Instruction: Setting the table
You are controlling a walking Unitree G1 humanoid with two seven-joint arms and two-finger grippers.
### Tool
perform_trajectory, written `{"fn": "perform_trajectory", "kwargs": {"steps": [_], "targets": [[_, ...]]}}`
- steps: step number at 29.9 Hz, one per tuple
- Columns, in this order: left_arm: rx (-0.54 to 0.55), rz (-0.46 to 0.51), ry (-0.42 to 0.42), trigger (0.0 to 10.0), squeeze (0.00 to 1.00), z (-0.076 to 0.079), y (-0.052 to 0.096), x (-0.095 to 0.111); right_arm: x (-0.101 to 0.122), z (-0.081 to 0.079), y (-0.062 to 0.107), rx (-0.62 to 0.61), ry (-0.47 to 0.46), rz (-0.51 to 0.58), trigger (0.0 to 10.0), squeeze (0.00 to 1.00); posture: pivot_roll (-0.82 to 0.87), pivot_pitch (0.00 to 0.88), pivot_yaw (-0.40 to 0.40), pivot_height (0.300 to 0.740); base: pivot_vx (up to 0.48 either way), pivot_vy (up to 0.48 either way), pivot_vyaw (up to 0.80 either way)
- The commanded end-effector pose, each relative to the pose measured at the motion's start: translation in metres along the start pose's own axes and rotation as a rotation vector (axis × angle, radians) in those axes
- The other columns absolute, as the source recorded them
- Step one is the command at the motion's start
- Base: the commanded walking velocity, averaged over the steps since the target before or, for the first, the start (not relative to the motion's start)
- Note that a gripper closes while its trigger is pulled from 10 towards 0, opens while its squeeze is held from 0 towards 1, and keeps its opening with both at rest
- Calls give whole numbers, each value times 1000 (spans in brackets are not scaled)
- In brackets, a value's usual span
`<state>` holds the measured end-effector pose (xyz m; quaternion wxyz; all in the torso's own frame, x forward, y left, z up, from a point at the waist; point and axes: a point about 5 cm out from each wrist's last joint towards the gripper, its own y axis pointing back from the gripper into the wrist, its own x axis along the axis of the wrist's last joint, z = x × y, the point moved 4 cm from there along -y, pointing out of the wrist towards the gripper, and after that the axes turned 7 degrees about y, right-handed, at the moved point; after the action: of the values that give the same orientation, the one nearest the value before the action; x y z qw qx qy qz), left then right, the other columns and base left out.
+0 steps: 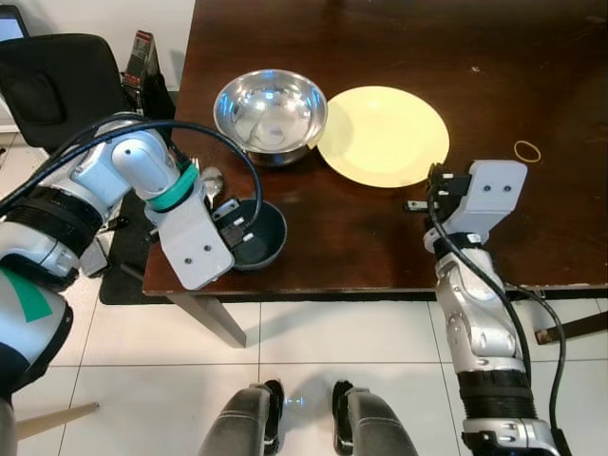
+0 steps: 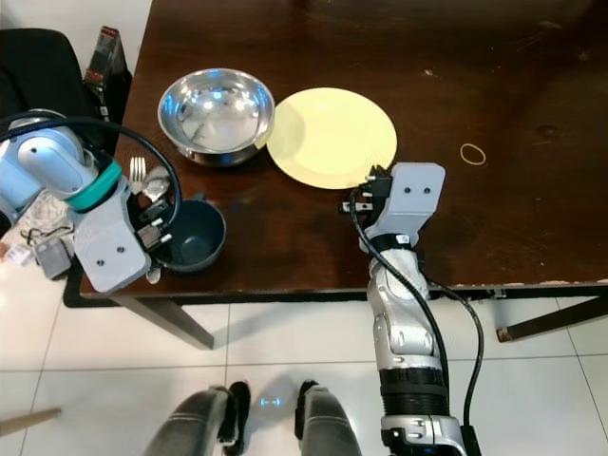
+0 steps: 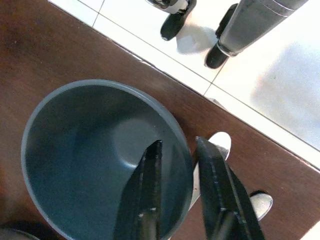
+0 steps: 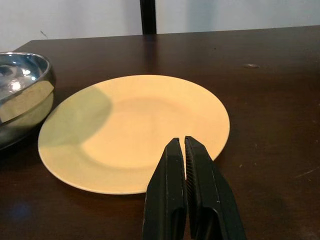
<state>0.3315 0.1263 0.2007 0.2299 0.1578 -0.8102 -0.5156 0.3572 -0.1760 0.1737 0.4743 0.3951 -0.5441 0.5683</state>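
Left wrist view caught the left gripper (image 3: 186,200) open around the near rim of the cup (image 3: 85,160), one finger inside, one outside. Lower left of the head view: same dark blue-grey cup, empty, at the table (image 1: 380,256) edge. Right gripper (image 4: 185,150) pressed together, empty, just before the plate (image 4: 132,130). Further up, bowl (image 1: 271,112) touching plate. Judged midway: cup unplaced, fork (image 2: 137,174) and spoon (image 2: 158,182) untouched.

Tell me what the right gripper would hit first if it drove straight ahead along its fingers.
Most likely the near rim of the yellow plate. The right gripper, fingers together, points low across the dark table at that edge. Height is hard to judge; it might slide over the rim instead.
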Motion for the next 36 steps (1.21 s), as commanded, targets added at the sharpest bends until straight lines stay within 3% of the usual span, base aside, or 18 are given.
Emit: {"fn": "perform_trajectory", "kwargs": {"steps": [1,8,9,12,14,16,21,23,26,28,31,33,36], "targets": [[6,-16,1,10000,1000,-1,2,-3,-3,2,1,-7,-5,-14,10000,0,98,148,95,740,0,0,0],[54,-15,9,10000,1000,-7,5,-2,-2,2,-1,-4,-4,-10,10000,0,99,131,88,740,0,0,0],[96,3,28,10000,0,-11,13,-1,0,2,-2,-4,-4,-2,10000,0,101,119,85,740,0,0,0],[177,70,89,10000,0,-13,30,6,11,4,-3,2,-1,29,10000,0,103,111,81,740,0,0,0],[177,70,89,10000,0,-13,30,6,11,4,-3,2,-1,29,10000,0,103,111,81,740,0,0,0],[271,167,183,10000,0,-8,47,14,27,1,0,41,22,78,10000,0,99,100,74,740,0,0,0],[408,262,288,10000,0,-8,65,21,41,-3,7,98,54,113,10000,0,93,97,62,740,0,0,0],[543,325,391,10000,0,-7,77,20,48,-11,16,184,75,126,10000,0,87,92,55,740,0,0,0],[592,343,431,10000,0,-5,79,19,51,-15,20,229,83,128,10000,0,87,92,55,740,0,0,0],[708,392,523,10000,0,-2,79,16,54,-21,30,322,95,125,10000,0,75,89,45,740,0,0,0],[776,410,578,10000,0,-1,77,14,57,-23,35,364,92,125,10000,0,71,86,46,740,0,0,0],[882,414,718,10000,0,6,68,9,66,-26,49,457,60,124,10000,0,63,77,40,740,0,0,0],[905,402,755,10000,0,10,64,8,70,-27,55,494,45,124,10000,0,63,77,40,740,0,0,0]]}}
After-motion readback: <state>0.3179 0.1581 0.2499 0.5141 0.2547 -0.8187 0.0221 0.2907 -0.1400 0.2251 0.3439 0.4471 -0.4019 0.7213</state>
